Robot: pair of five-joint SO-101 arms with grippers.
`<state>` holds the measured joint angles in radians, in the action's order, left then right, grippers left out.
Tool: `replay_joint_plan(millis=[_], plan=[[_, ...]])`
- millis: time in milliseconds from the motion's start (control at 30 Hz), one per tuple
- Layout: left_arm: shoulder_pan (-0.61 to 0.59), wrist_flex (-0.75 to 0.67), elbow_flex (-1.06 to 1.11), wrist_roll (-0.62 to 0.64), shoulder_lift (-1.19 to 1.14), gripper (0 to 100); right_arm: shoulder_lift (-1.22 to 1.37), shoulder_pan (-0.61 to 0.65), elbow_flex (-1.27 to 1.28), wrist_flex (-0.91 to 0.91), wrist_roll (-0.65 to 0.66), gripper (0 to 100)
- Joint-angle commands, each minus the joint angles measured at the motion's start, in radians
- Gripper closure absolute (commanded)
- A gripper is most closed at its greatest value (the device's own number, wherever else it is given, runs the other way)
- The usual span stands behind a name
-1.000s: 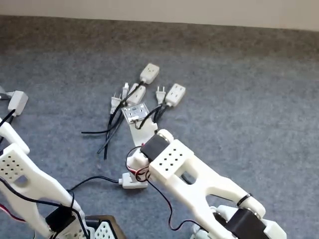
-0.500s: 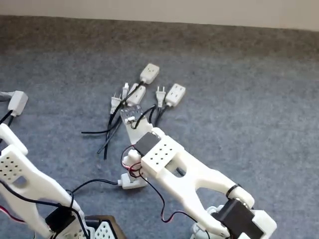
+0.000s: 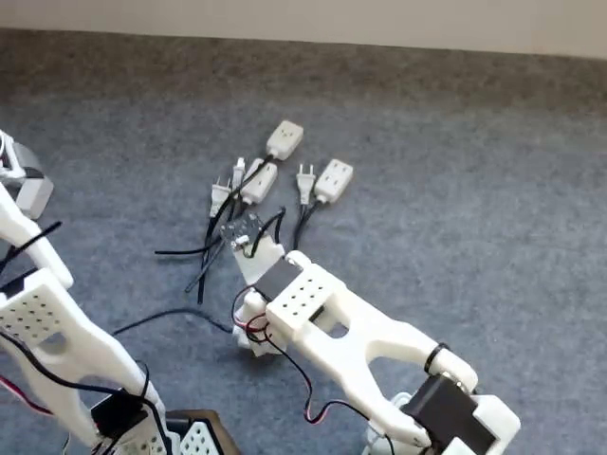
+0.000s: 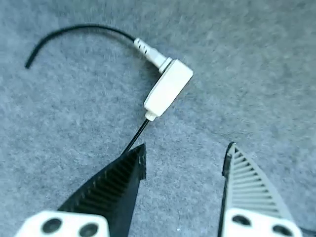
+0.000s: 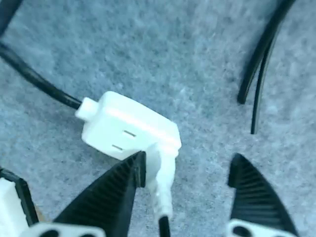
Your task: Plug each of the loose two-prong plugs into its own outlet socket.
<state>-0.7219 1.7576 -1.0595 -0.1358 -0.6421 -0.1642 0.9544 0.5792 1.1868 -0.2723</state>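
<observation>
Grey carpet (image 3: 474,142): right gripper (image 5: 188,158), jaws spread, partly hides a socket (image 5: 123,131); left gripper (image 4: 185,146) gapes too.

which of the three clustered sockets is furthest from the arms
The far socket, at the cluster's back edge; the high view's left socket and right socket sit closer in.

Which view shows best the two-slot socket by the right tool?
The right wrist view: the socket lies by the right tool, both slots plain. In the high view the arm lies over it. The left wrist view shows another white connector.
</observation>
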Motion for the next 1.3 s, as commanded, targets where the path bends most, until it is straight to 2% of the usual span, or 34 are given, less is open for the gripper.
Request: replay_joint_plan(millis=[0,133,233,300,400,500,600,767,900,1033,1267], plan=[[0.101,0.011,0.087,-0.041,0.148,73,-0.019,-0.013,-0.206,0.074,0.109,58.5],[0.205,0.011,0.242,-0.091,0.255,73,-0.018,-0.031,-0.631,0.318,0.199,57.7],[0.295,0.011,0.357,-0.158,0.341,74,-0.01,-0.111,-1.047,0.538,0.336,57.7],[0.358,0.011,0.435,-0.209,0.414,74,-0.025,-0.217,-1.259,0.582,0.39,57.7],[0.453,0.009,0.578,-0.281,0.556,74,-0.087,-0.484,-1.265,0.578,0.399,57.7],[0.529,0.009,0.734,-0.374,0.742,74,-0.11,-0.736,-1.127,0.576,0.405,57.7],[0.604,0.008,0.958,-0.485,0.947,74,-0.137,-0.885,-0.914,0.516,0.474,57.7],[0.719,-0.157,1.472,-0.647,1.256,74,-0.222,-1.067,-0.4,0.173,0.529,57.7],[0.756,-0.377,1.862,-0.764,1.437,74,-0.266,-1.112,0.091,-0.137,0.586,57.7],[0.825,-0.506,2.121,-0.884,1.552,74,-0.297,-1.113,0.449,-0.358,0.626,57.7],[0.972,-0.54,2.235,-0.899,1.609,74,-0.314,-1.112,0.702,-0.593,0.624,57.7]])
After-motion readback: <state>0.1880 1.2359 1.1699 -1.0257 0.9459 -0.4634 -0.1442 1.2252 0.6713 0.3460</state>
